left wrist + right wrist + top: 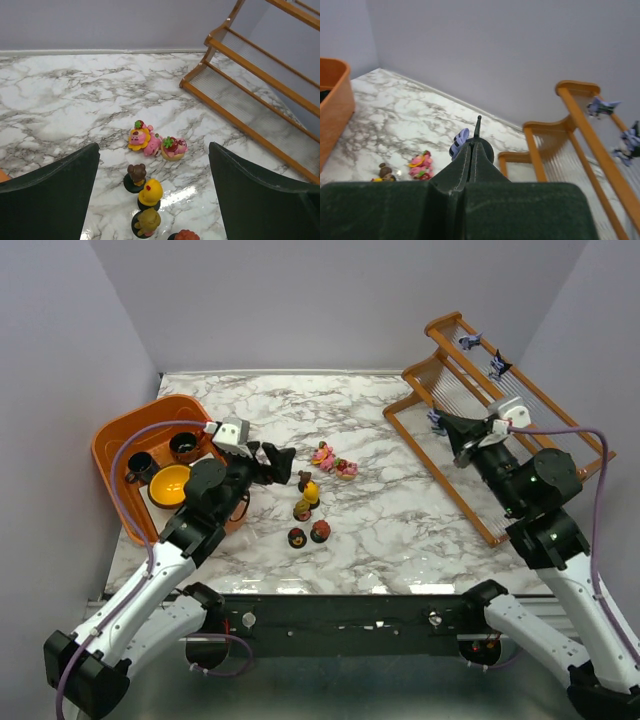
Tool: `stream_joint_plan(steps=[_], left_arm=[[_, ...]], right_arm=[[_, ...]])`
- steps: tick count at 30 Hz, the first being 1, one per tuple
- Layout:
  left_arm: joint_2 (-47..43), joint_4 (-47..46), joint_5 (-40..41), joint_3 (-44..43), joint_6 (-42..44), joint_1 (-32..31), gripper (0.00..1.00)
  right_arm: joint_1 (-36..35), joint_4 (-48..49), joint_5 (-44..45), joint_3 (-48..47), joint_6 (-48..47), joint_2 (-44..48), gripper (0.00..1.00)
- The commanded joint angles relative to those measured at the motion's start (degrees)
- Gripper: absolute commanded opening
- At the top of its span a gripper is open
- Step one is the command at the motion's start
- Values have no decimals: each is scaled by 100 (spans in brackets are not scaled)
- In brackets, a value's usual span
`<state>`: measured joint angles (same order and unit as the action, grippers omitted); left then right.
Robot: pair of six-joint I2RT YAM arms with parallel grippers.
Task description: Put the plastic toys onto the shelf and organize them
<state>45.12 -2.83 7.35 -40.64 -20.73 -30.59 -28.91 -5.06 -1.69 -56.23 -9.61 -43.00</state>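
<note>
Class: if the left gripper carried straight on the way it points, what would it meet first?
Can't be told; depth is unclear, so whether the open left gripper's path would meet the small plastic figurines on the table or clear them doesn't show.

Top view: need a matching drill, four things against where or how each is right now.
Things:
1. left gripper
2. right gripper
3. yellow bowl
4. pink toys

States:
A. in the orange tub
B. shut on a purple toy, by the shelf
C. open, holding nothing
D. lying on the marble table, between the arms

Pairs: 1-C, 2-B, 3-A, 4-D
</note>
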Motion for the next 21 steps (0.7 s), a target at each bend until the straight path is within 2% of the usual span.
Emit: stream_joint_plan(steps=[1,7,10,11,12,13,16,20,21], left_arm=[[84,-1104,-727,407,676,44,99],[760,-1990,-709,224,675,71,99],[1051,-2413,-683,188,789,71,99],[1086,-2441,-639,188,860,71,99],[1078,-2442,-604,197,895,53,99],[1060,-2381,-578,267,939,36,99],[1016,-2101,-350,329,1202,-87,99],[1183,-1958,-234,276,1326,-219,99],[1253,-1932,-261,259,1326,-219,99]], right_arm=[[911,-618,-480,-371,-357,213,1],[2739,-742,-1771,-784,-262,-58,1],[3802,-488,-2720,-864,81,-243,1],[4074,-252,-3279,-855,343,-365,1],[4599,-93,-3554,-811,493,-445,1],[4787,82,-3775,-750,643,-498,1],[5403,908,-4443,-548,1204,-726,1],[6343,3030,-5689,-152,2766,-1192,1],[6571,3220,-5806,-152,2876,-1410,1]])
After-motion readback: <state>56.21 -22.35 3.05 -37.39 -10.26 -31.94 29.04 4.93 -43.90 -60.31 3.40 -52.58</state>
